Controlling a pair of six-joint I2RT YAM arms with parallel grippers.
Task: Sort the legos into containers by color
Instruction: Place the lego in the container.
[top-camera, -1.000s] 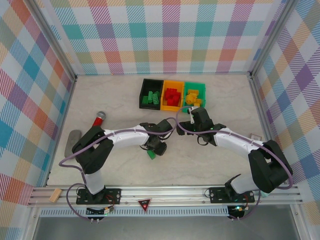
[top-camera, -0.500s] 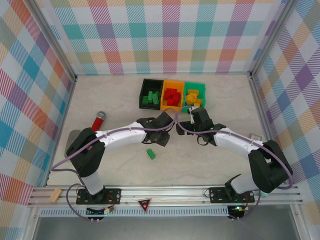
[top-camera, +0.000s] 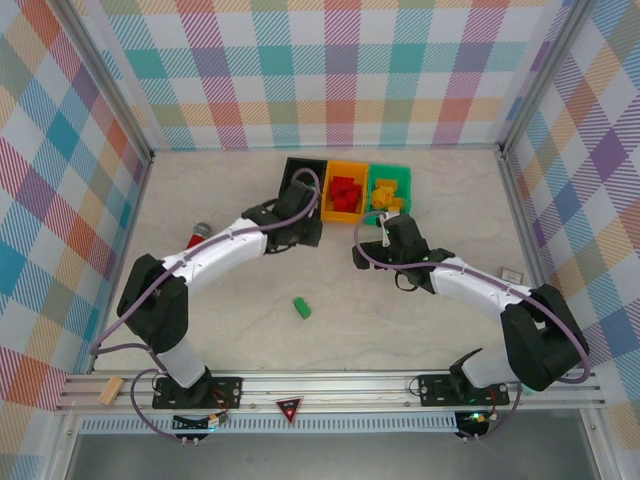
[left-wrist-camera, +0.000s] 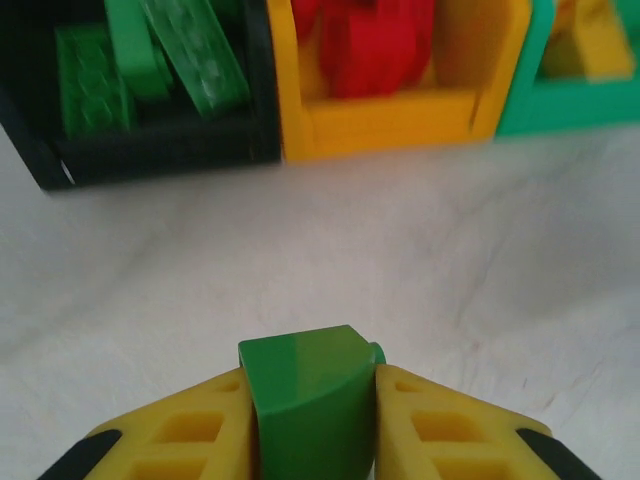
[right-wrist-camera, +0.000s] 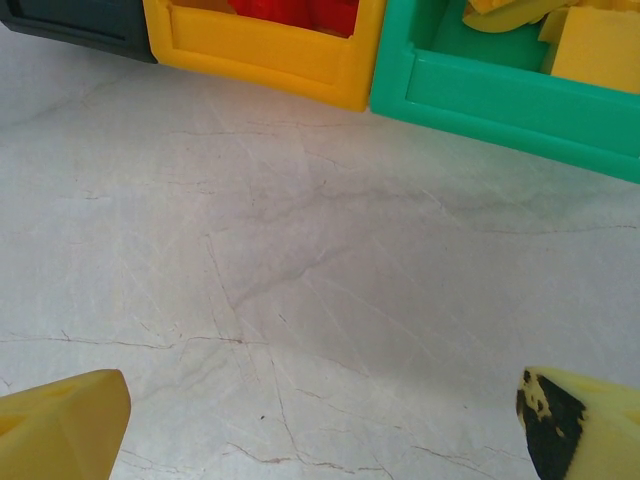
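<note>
Gripping green lego (left-wrist-camera: 305, 400), left fingers (left-wrist-camera: 440, 435), black bin (left-wrist-camera: 170, 150) ahead

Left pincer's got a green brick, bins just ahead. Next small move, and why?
Probably ease the left pincer forward over the black bin: it grips a green brick, that bin holds the green bricks, and the held brick sits short of its near wall.
</note>
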